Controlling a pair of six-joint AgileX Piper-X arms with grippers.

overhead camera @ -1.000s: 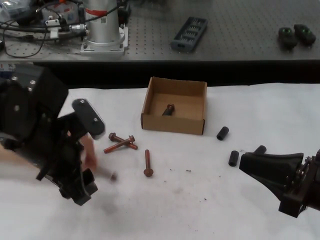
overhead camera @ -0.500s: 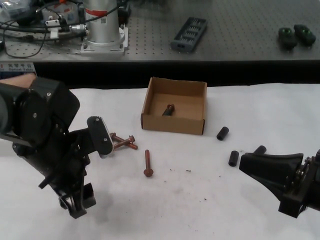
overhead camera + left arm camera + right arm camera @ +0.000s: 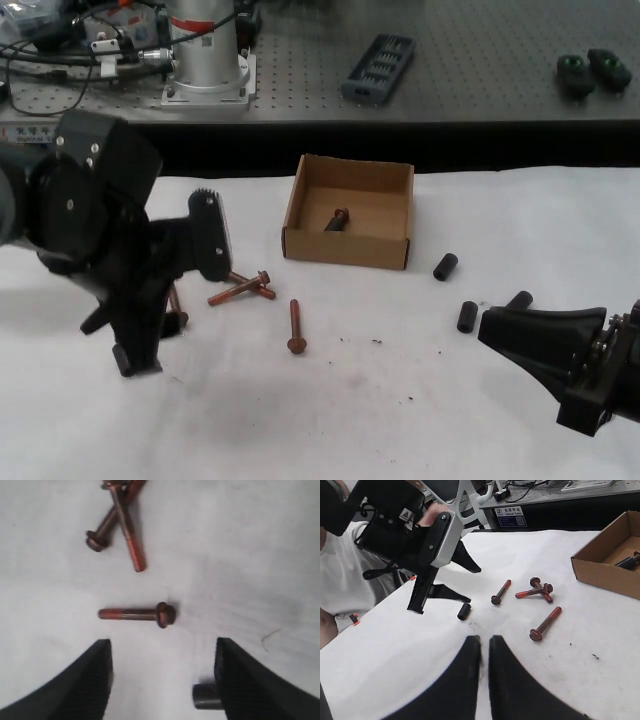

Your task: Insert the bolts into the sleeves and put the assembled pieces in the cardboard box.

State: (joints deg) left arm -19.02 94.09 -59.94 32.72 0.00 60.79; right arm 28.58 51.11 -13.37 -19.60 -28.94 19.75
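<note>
My left gripper point(image 3: 162, 680) is open and hangs low over the white cloth at the left point(image 3: 145, 335). A copper bolt point(image 3: 137, 614) lies just beyond its fingertips, and a black sleeve point(image 3: 205, 696) lies against one finger. Two crossed bolts point(image 3: 240, 288) lie farther out, and a single bolt point(image 3: 294, 325) lies toward the middle. The cardboard box point(image 3: 345, 248) holds one assembled piece point(image 3: 337, 218). Three loose sleeves point(image 3: 445, 266) point(image 3: 467, 316) point(image 3: 519, 299) lie at the right. Near them sits my right gripper point(image 3: 485, 665), shut and holding nothing point(image 3: 487, 323).
The cloth ends at a dark bench with a silver post base point(image 3: 205, 55), a black finned block point(image 3: 378, 66) and two dark parts point(image 3: 592, 70). In the right wrist view, a chair and a person's clothing show beyond the left arm point(image 3: 415, 535).
The left arm shifted a little toward the bolts over the left of the cloth, and its wrist turned. The right arm stayed still.
</note>
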